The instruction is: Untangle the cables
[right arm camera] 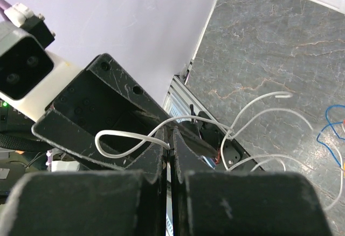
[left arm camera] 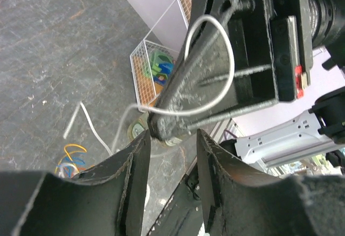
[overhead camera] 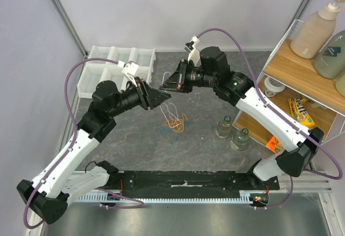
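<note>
A small tangle of thin orange, yellow, red and blue cables (overhead camera: pixel 176 123) lies on the grey table in the middle. A thin white cable (overhead camera: pixel 168 108) rises from it to my grippers, which meet tip to tip above it. My right gripper (overhead camera: pixel 168 89) is shut on the white cable (right arm camera: pixel 110 139), which loops out past its fingertips (right arm camera: pixel 161 152). My left gripper (overhead camera: pixel 160 97) is open and empty; its fingers (left arm camera: pixel 135 166) flank the right gripper's tip (left arm camera: pixel 171 118) and the white loop (left arm camera: pixel 230 74). Yellow and blue cables (left arm camera: pixel 71 159) show below on the table.
A white compartment tray (overhead camera: pixel 116 63) stands at the back left. Two green-capped bottles (overhead camera: pixel 233 132) stand right of the tangle. A wire shelf (overhead camera: pixel 304 80) with bottles, a jar and packets fills the right side. A black rail (overhead camera: pixel 183 185) runs along the near edge.
</note>
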Motion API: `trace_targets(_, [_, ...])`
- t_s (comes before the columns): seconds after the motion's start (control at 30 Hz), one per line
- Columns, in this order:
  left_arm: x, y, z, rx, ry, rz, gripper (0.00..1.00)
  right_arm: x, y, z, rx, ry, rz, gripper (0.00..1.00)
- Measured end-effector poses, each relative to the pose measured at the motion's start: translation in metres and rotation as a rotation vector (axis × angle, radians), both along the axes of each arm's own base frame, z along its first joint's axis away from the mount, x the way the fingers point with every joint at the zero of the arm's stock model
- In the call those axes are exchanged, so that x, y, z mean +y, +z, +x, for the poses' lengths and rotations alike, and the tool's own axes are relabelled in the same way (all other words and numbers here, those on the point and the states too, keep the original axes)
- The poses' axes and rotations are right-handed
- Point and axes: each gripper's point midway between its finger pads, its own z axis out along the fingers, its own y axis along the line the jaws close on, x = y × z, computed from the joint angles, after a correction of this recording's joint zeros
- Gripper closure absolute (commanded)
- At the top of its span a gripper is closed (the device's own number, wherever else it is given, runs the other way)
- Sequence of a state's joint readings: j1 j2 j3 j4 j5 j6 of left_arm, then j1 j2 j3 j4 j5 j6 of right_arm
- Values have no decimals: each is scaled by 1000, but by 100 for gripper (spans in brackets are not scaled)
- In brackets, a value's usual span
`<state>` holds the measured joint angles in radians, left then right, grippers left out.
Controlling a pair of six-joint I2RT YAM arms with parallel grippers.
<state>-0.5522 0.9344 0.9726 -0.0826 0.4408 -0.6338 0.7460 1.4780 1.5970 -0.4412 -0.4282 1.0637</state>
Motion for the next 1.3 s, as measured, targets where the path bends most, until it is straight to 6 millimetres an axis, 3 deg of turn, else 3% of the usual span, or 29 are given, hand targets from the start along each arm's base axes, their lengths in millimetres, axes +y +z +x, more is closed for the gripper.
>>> trace_targets(0.13, [10, -3, -16, 7, -9, 34, 43, 0, 0, 0, -1, 0, 0, 100])
trace_targets(0.23, [22, 2, -34, -16, -5, 44, 9, 0, 0, 0, -1, 1, 0, 100])
trace_targets(0.27, [26, 4, -38, -30, 0, 47, 8, 0, 0, 0, -1, 1, 0, 100])
trace_targets(0.4, [38, 7, -42, -39, 44, 78, 6, 0, 0, 0, -1, 2, 0, 100])
trace_targets(0.5, [37, 3, -32, -41, 55, 140, 5, 0, 0, 0, -4, 4, -1, 100])
trace_targets(0.77, [22, -40, -8, -138, -58, 331, 4, 0, 0, -2, -5, 12, 0, 100])
trace_targets(1.03, [9, -36, 5, -221, -142, 294, 3, -1, 4, -4, -11, 13, 6, 100])
trace_targets(1.3, [0, -42, 6, -222, -177, 254, 25, -2, 11, -5, -23, 12, 17, 100])
